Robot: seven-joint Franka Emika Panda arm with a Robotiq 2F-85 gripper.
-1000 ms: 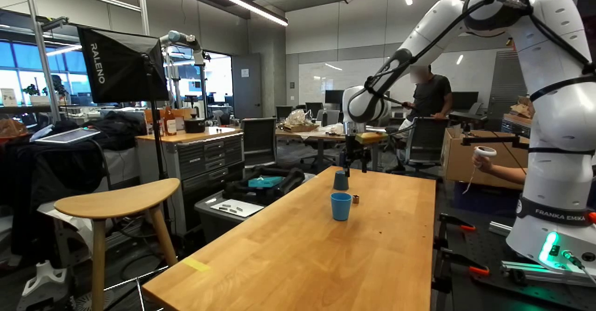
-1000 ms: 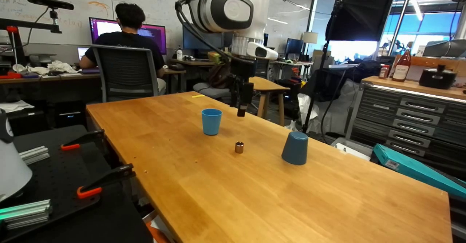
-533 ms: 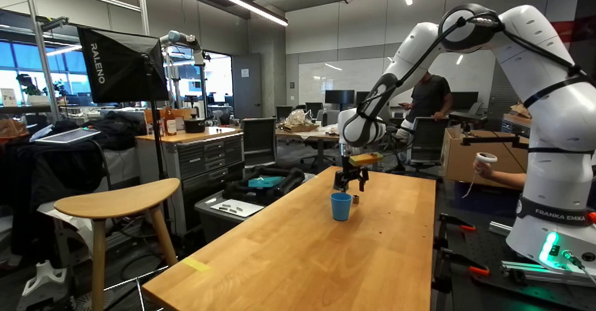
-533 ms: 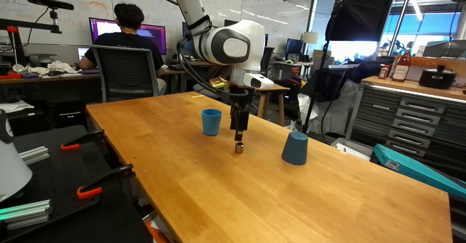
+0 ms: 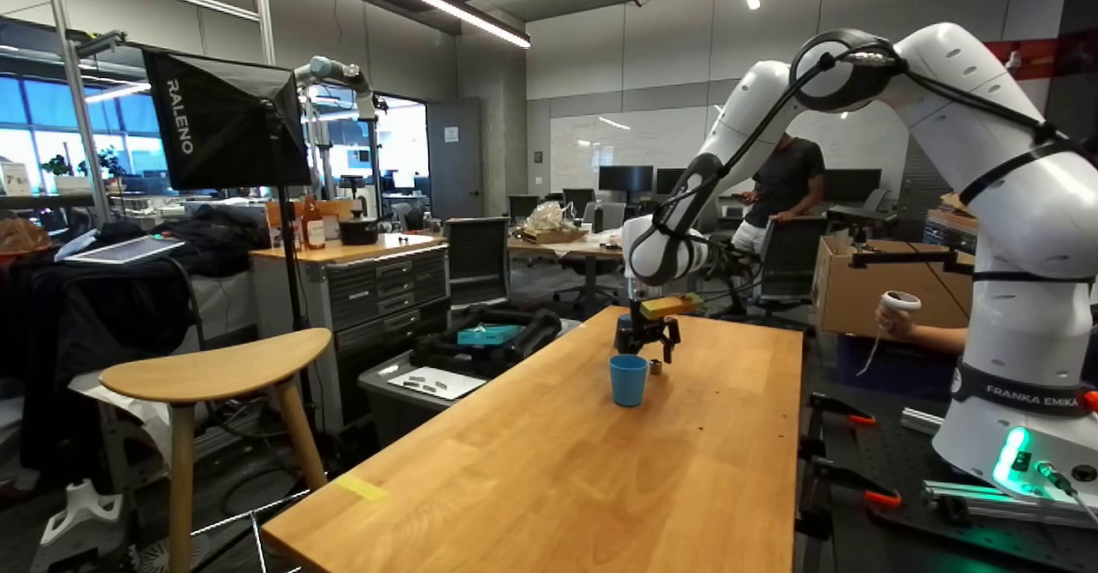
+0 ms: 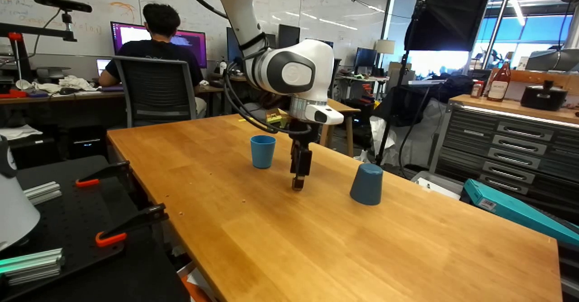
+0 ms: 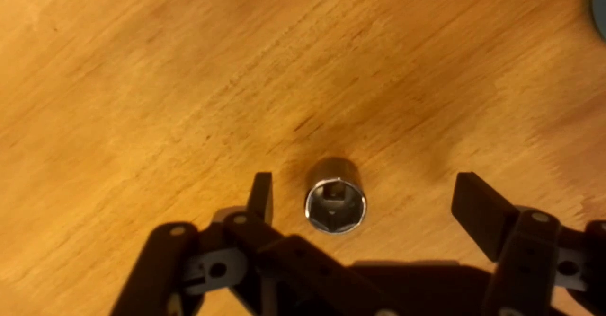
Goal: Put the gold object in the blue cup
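The gold object is a small metal socket standing on end on the wood table, in an exterior view [image 5: 655,367] and in the wrist view [image 7: 335,195]. My gripper [image 7: 364,190] is open and low over it, with the socket between the fingers, nearer the left finger [image 7: 261,195] and apart from the right finger [image 7: 478,212]. In an exterior view the gripper [image 6: 297,182] hides most of the socket. The bright-blue cup [image 6: 263,152] stands upright, mouth up, close to the socket; it also shows in an exterior view [image 5: 629,384].
A darker blue cup [image 6: 367,184] stands upside down on the table [image 6: 362,257], on the other side of the gripper from the bright-blue cup. A blue-grey cup edge [image 7: 600,8] shows at the wrist view's top right; I cannot tell which cup. Clamps [image 6: 111,238] sit along one table edge.
My gripper has come down from well above the table to around the socket, staying open. The socket and both cups have not moved.
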